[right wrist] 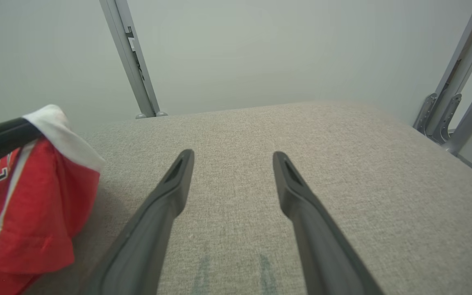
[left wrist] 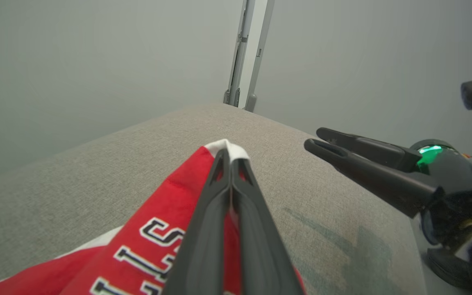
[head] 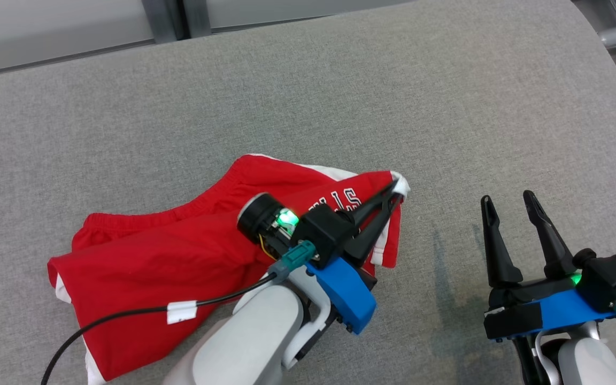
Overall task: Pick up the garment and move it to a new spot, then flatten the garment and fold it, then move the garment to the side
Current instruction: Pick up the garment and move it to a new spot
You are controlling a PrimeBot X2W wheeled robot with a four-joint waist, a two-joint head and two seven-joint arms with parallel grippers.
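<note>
- Head view, cloth: the red shorts (head: 179,251) are lying rumpled on the left half of the grey padded top (head: 340,80), lettering up, with one white-trimmed corner (left wrist: 228,146) lifting off it.
- Grip: the left gripper (head: 395,193) is clamping that corner, fingers pressed together on the cloth. The bite is thin, so a slow rise is probably safest, letting the rest hang free before carrying.
- Spare arm: the right gripper (head: 508,206) is hovering spread wide and empty, well right of the shorts, likely being held ready for a second corner.
- Surface: the padded top is offering level room to the right, and faint dark marks (head: 441,256) are showing between the grippers.
- Room: a pale wall (left wrist: 96,61) and metal posts (right wrist: 131,61) are standing behind the far edge.
</note>
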